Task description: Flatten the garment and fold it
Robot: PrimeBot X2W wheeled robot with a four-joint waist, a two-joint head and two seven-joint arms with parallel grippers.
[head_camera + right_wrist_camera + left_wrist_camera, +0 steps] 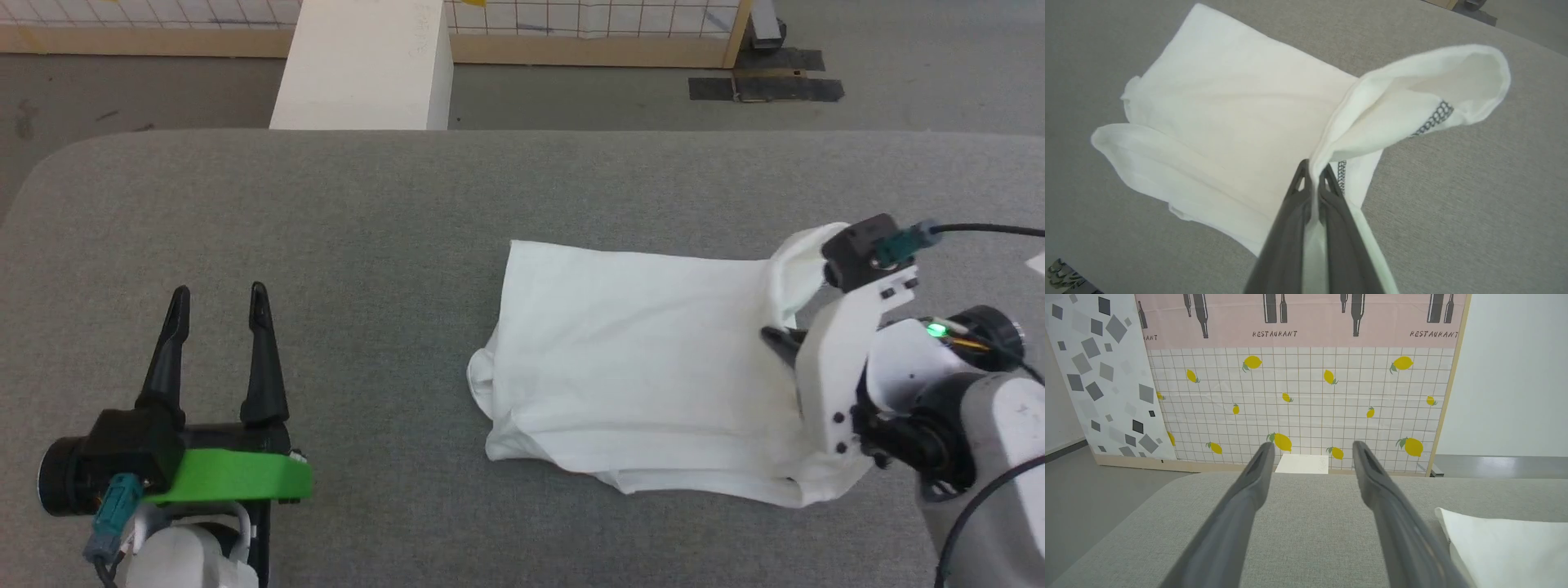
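You've got the garment point(1229, 106): thin matt white cloth between matt dark fingers point(1290, 228) of the right gripper point(1312, 169); table point(326, 212) beneath is rough grey weave.

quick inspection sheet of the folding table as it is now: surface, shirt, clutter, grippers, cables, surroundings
surface: grey fabric-covered table, flat, no stains seen
job's things: white garment lies folded over on the table's right half, one end lifted, dark zigzag seam showing
clutter: small pale scrap at the right edge, too cropped to identify
grippers: left gripper open, holding nothing, apart from the garment; right gripper shut on the garment's lifted end
cables: black cable runs off the right wrist, off the cloth
surroundings: white box beyond the far edge; lemon-print panel; black tape on the floor
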